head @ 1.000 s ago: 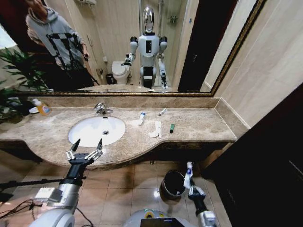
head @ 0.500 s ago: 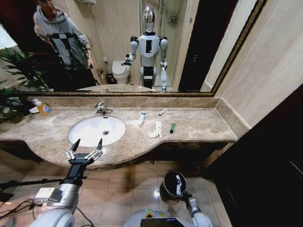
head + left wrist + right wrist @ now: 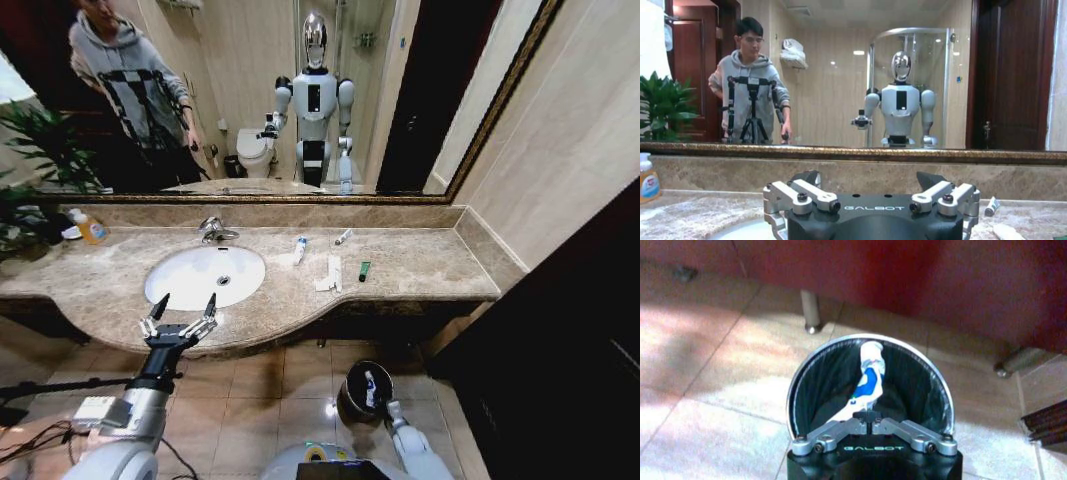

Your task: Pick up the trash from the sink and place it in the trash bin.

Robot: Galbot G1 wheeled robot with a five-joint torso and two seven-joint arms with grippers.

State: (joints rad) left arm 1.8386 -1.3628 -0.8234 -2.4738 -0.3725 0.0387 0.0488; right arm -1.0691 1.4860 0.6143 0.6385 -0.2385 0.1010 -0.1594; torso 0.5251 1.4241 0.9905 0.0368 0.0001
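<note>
Hanging over the trash bin (image 3: 870,385) on the tiled floor, the right gripper (image 3: 871,416) pinches a blue-labelled white tube (image 3: 867,377) whose tip reaches inside the bin's shiny rim. The left gripper (image 3: 180,308), fingers spread, hovers at the front edge of the marble tabletop (image 3: 420,265) before the sink (image 3: 205,275). More trash (image 3: 330,272) lies beside the sink, below the wall mirror (image 3: 250,90).
</note>
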